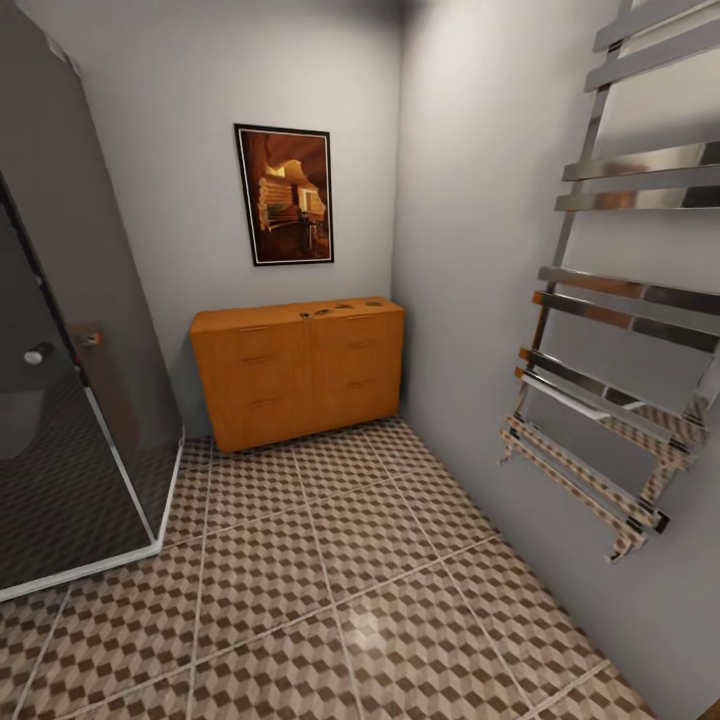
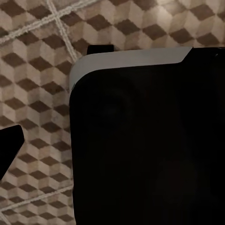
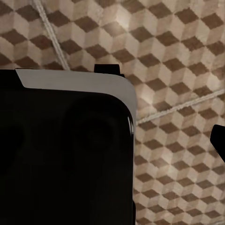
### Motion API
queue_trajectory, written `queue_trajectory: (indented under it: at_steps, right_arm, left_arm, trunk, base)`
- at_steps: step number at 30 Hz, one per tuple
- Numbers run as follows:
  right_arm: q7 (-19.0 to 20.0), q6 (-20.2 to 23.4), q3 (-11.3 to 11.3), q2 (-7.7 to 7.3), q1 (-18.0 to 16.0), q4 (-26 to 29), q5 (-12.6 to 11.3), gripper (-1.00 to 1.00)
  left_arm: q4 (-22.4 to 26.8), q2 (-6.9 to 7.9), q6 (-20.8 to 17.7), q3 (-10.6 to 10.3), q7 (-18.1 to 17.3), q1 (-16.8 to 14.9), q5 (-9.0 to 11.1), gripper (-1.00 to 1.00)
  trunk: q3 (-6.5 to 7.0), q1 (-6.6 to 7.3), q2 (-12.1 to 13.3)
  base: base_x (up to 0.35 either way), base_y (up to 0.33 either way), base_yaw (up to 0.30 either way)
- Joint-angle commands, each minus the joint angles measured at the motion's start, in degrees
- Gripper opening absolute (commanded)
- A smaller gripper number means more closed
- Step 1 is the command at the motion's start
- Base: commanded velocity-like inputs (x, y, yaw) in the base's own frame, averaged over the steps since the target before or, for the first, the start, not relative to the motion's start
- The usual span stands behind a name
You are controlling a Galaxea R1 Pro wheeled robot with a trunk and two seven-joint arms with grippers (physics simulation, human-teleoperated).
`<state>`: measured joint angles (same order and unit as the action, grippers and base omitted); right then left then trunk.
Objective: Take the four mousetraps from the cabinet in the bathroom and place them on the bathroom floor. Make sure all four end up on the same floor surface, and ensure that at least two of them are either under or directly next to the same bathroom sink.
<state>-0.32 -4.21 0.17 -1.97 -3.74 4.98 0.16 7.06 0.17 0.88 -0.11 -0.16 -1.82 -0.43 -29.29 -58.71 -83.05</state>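
Grippers: both wrist views look down past a large black body with a pale grey rim; a dark finger tip (image 2: 8, 145) enters at the edge of the left wrist view and another (image 3: 218, 140) at the edge of the right wrist view, but whether either pair stands apart or together cannot be told.
Cabinet: low, wide orange-brown wooden cabinet (image 1: 298, 372) against the far wall in the room's corner, smooth flat front, slim drawer handles barely visible.
Mousetraps: a few tiny dark shapes (image 1: 340, 307) lie on the cabinet top toward its right end; too small to count or make out any detail.
Bathroom floor: large square tiles (image 1: 330, 600) printed with brown, beige and white cubes, pale grout lines, slightly glossy.
Shower: dark tinted glass panels (image 1: 70, 400) with a white base strip, cut off at the picture's left edge.
Towel rail: flat chrome bars (image 1: 610, 380) on the right-hand grey wall, mirroring the tile pattern, cut off at the top and right.
Picture: black-framed brown print (image 1: 285, 194) on the wall above the cabinet.
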Motion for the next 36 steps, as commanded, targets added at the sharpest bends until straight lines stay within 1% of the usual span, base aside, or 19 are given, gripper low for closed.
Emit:
queue_trajectory:
  at_steps: [1,36]
  right_arm:
    - [0.0,-0.2,0.0,0.0,0.0,-0.1,0.0,1.0]
    - [0.0,-0.2,0.0,0.03,0.0,-0.1,0.0,1.0]
  left_arm:
    - [0.0,0.01,0.1,0.0,0.0,0.0,-0.1,1.0]
    - [0.0,0.01,0.0,-0.1,0.0,0.0,-0.1,1.0]
  trunk:
    - [-0.06,-0.01,0.0]
    - [-0.06,-0.01,0.0]
  base:
    - [0.201,0.0,0.007]
    - [0.309,0.0,0.001]
